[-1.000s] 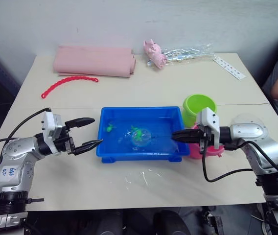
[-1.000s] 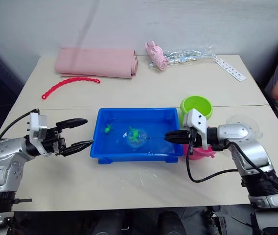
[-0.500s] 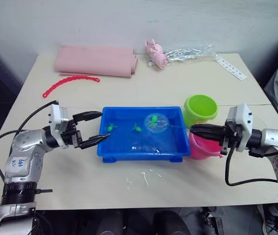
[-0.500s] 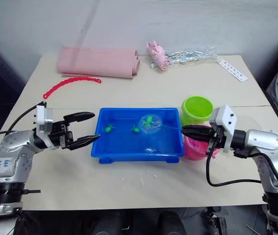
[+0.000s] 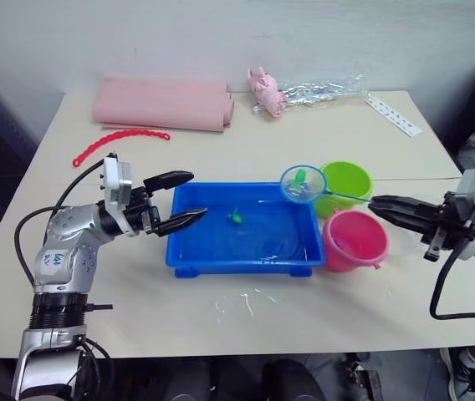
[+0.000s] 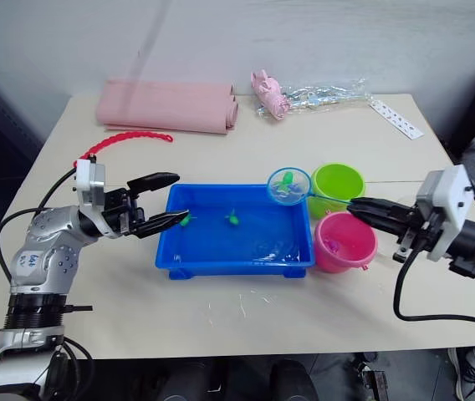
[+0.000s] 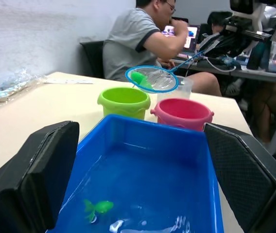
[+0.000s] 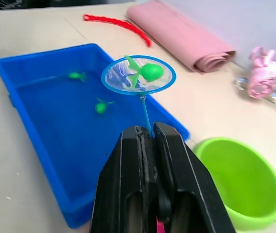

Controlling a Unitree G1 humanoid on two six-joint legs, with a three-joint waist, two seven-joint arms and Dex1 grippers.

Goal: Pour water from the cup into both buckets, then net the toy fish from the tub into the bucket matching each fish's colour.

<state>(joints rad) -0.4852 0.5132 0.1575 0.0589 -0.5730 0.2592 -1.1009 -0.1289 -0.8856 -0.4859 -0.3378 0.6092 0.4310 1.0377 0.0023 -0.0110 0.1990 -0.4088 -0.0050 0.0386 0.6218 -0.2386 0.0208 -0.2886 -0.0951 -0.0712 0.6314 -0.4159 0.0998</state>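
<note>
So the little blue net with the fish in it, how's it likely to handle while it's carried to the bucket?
The net has a thin wire-like handle clamped in the right gripper, so it will probably flex and bob. The green fish sits loose in shallow mesh, so a tilt could likely spill it. Both look light.

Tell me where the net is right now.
The net is lifted over the far right corner of the blue tub, beside the green bucket, with a green fish inside, held by the right gripper.

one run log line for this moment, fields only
right hand shut on net | green fish in net, raised beside green bucket | left hand open at tub
</note>
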